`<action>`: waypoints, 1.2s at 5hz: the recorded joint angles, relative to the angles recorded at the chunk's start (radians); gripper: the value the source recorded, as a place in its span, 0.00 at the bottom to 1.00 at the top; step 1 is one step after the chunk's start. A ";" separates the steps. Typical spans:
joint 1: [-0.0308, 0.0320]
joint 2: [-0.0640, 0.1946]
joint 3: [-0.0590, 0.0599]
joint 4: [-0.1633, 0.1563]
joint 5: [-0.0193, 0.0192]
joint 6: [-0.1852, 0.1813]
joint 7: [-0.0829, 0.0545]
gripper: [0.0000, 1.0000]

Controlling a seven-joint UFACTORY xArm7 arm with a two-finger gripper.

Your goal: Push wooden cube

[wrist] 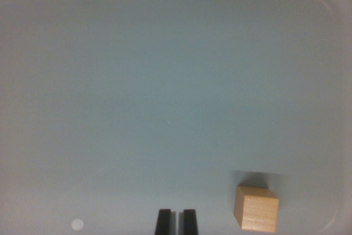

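Nearest the lens, the pincer [176, 222] pokes up from the bottom edge of the wrist view as two dark fingertips [164, 222] standing close together with only a thin slit between them, so it reads as closed and gripping nothing. Just beside it, toward the wrist view's right, sits the wooden cube [256, 208], slightly turned, resting flat on the pale surface [165, 92] near the lower right corner, where a raised rim [335, 15] curves around. Pincer and cube are apart; no contact shows. Judged from this, the push itself has not begun: the tool seems lined up low beside the block, and what remains is closing the sideways gap and shoving the cube across. A small white dot [77, 224] marks the surface at lower left.
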 joint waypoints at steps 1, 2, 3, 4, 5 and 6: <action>0.0000 0.000 0.000 0.000 0.0000 0.000 0.000 0.00; -0.0042 -0.003 -0.003 -0.023 -0.0045 -0.022 -0.001 0.00; -0.0042 -0.003 -0.003 -0.023 -0.0045 -0.022 -0.001 0.00; -0.0091 -0.007 -0.007 -0.049 -0.0097 -0.048 -0.002 0.00; -0.0091 -0.007 -0.007 -0.049 -0.0097 -0.048 -0.002 0.00; -0.0145 -0.011 -0.011 -0.078 -0.0155 -0.077 -0.003 0.00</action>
